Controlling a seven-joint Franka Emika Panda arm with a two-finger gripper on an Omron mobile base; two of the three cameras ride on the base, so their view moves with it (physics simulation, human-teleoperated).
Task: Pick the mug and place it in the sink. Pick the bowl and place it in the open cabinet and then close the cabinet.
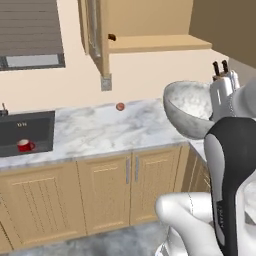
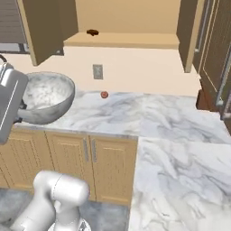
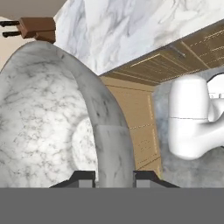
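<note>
Marbled bowl clamped by its rim, hand raised above counter

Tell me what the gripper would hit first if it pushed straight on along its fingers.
The bowl itself: the gripper is shut on its rim, so the bowl would move with it. Beyond the bowl, the hand view looks toward the counter and cupboard fronts, though depth is unclear.
</note>
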